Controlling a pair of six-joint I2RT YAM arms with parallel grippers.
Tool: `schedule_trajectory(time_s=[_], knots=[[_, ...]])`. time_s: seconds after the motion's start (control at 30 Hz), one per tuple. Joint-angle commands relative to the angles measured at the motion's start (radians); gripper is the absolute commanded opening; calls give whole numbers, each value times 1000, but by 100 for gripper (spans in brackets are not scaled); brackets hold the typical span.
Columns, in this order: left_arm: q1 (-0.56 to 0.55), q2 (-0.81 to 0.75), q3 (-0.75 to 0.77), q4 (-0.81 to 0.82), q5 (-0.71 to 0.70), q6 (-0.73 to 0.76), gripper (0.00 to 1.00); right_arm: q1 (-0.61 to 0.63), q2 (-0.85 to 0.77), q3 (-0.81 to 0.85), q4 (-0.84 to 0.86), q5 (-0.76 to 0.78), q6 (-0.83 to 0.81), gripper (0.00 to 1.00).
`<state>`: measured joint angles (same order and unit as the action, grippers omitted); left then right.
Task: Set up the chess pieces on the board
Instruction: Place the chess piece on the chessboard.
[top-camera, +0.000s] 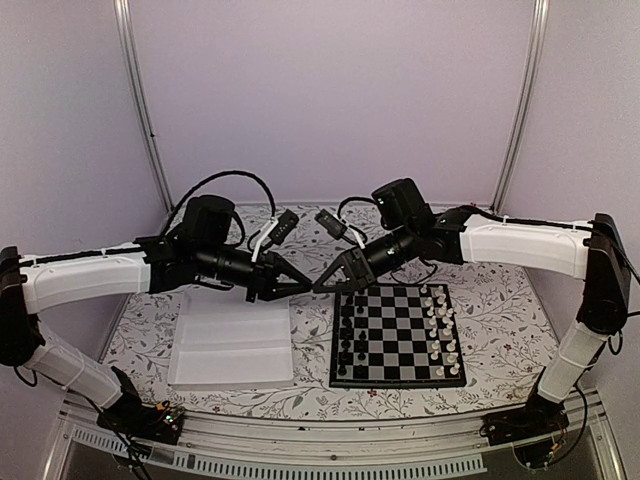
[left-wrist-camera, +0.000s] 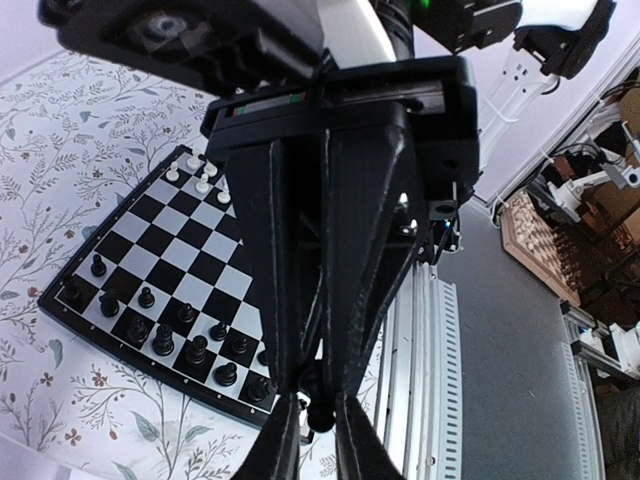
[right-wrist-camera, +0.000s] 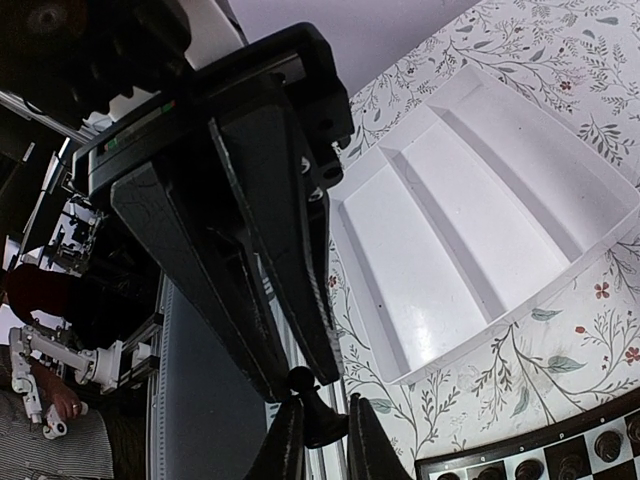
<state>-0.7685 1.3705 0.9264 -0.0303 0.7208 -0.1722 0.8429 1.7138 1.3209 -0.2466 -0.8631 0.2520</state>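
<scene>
My two grippers meet tip to tip above the table, between the tray and the board. Between them hangs one small black chess piece (right-wrist-camera: 322, 412), a pawn by its round head (left-wrist-camera: 319, 413). My left gripper (left-wrist-camera: 312, 388) (top-camera: 304, 287) is closing on its head. My right gripper (right-wrist-camera: 301, 380) (top-camera: 319, 286) is shut on its body. The chequered board (top-camera: 400, 383) lies at the right, with several black chess pieces (top-camera: 347, 335) (left-wrist-camera: 190, 345) in its two left columns and white pieces (top-camera: 437, 320) in its two right columns.
A white shallow tray (top-camera: 233, 345) (right-wrist-camera: 480, 200) with three troughs lies to the left of the board on the flowered tablecloth. Metal rails run along the table's near edge (top-camera: 330, 450). Both arms reach in from the sides, their cables looping behind them.
</scene>
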Motion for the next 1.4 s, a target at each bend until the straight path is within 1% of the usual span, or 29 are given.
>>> schedule_trajectory(time_s=[0.0, 0.13, 0.2, 0.23, 0.33, 0.4, 0.53, 0.57, 0.67, 0.73, 0.8, 0.87, 1.0, 1.1, 1.37], knots=[[-12, 17, 23, -16, 10, 4, 14, -1, -39, 0, 34, -10, 13, 6], [-11, 29, 30, -17, 21, 2, 6, -1, -37, 0, 33, -10, 13, 6], [-11, 38, 38, -20, 16, 0, 5, -2, -41, 0, 27, -2, 16, 9], [-12, 43, 46, -24, 9, -1, 5, -8, -46, 0, 16, 15, 16, 13], [-12, 68, 89, -66, -28, 2, 4, -30, -89, 2, -61, 109, 16, 35], [-15, 91, 117, -93, -61, 7, 4, -50, -152, -3, -130, 167, -4, 43], [-38, 160, 202, -174, -112, 40, 4, -116, -272, -9, -253, 280, -34, 50], [-52, 182, 230, -201, -131, 54, 4, -127, -305, -14, -286, 335, -34, 52], [-104, 265, 336, -293, -193, 98, 4, -150, -384, -14, -399, 603, -12, 62], [-141, 333, 427, -368, -243, 122, 4, -160, -420, -12, -459, 775, 5, 65], [-185, 407, 516, -436, -294, 147, 3, -170, -435, -14, -498, 872, 19, 68], [-222, 484, 611, -501, -338, 168, 3, -177, -448, -20, -522, 937, 37, 70], [-280, 624, 773, -601, -425, 200, 3, -186, -467, -47, -545, 998, 74, 76], [-317, 729, 874, -657, -482, 216, 3, -191, -477, -62, -544, 983, 68, 77], [-366, 876, 991, -689, -611, 175, 3, -192, -467, -67, -548, 948, 38, 77]])
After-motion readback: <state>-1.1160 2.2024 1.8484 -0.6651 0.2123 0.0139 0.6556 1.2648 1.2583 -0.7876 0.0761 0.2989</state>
